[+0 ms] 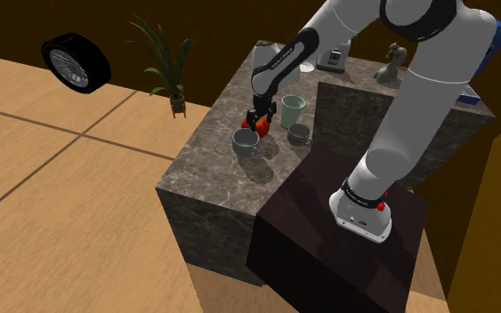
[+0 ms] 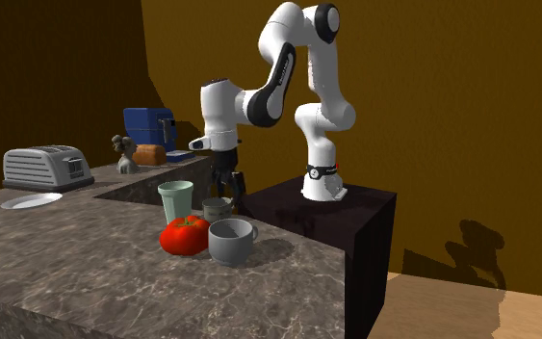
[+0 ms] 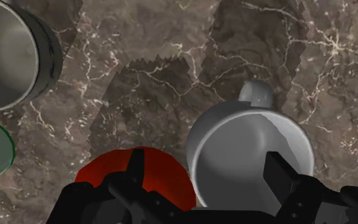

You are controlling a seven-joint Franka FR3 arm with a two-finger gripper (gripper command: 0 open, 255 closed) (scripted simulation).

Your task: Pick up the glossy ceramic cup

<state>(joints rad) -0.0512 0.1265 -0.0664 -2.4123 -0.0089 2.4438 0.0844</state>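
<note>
— Where do we stand?
— Our end effector is spread wide and hovers above the grey cup, which sits upright on the surface just beside a tomato.
— Nothing grasped?
— Nothing. We judge that lowering, closing and lifting all remain.

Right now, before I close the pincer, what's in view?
Glossy grey handled cup: 1, grey, on marbled counter
Round red tomato: 1, red, beside that cup
Pale green tumbler: 1, green, behind tomato
Dark grey handled mug: 1, grey, beside tumbler
Silver slotted toaster: 1, silver, counter
Flat white plate: 1, white, by toaster
Black rubber tyre: 1, black, by wall
Leafy potted plant: 1, green, floor
Black two-finger pincer: 1, black, open above cup and tomato
</note>
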